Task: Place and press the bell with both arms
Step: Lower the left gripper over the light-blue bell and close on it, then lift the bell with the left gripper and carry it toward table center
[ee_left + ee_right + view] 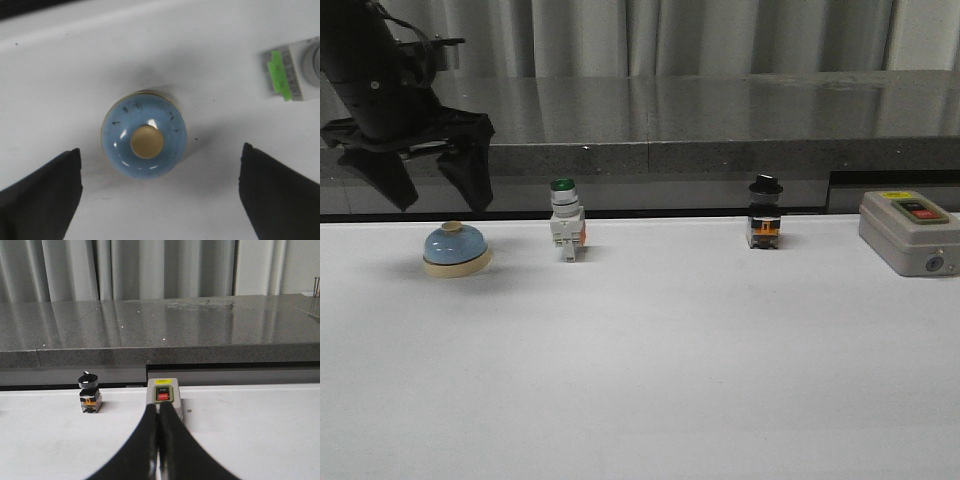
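The bell [456, 250] stands upright on the white tabletop [650, 370] at its left rear. The left gripper [432, 183] hangs directly above it, jaws spread wider than the bell and holding nothing. Just to the right stands a green-capped toy figure. The right gripper [159, 440] has jaws pressed together, apparently empty, pointing at the grey box [164, 396].

Matte black left arm [370, 70], wedge-shaped black pincer [430, 185] fingers.

One bell [456, 249], two toy figures (green-capped [566, 221], black-knobbed [765, 213]), one grey box [908, 231].
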You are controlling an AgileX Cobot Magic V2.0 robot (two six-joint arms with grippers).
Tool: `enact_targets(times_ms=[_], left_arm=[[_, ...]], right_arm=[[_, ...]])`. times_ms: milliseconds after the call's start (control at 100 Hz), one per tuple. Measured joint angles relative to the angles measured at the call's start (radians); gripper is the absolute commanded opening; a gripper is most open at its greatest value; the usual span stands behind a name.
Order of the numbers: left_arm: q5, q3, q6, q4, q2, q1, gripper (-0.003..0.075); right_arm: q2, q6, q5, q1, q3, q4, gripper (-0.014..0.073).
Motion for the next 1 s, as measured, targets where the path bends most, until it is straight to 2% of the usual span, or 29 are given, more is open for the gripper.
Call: enact_targets(times_ms=[690,1000], left_arm=[[-0.107,-0.013,0.011,0.038,0.124,0.000,0.0599],[-0.114,-0.017,0.017,0.044,0.150,0.000,0.0527]], right_arm=[[0.000,0.000,0.000,0.000,0.000,0.000,-0.0068],[0.000,0.000,0.000,0.000,0.000,0.000,-0.0068]])
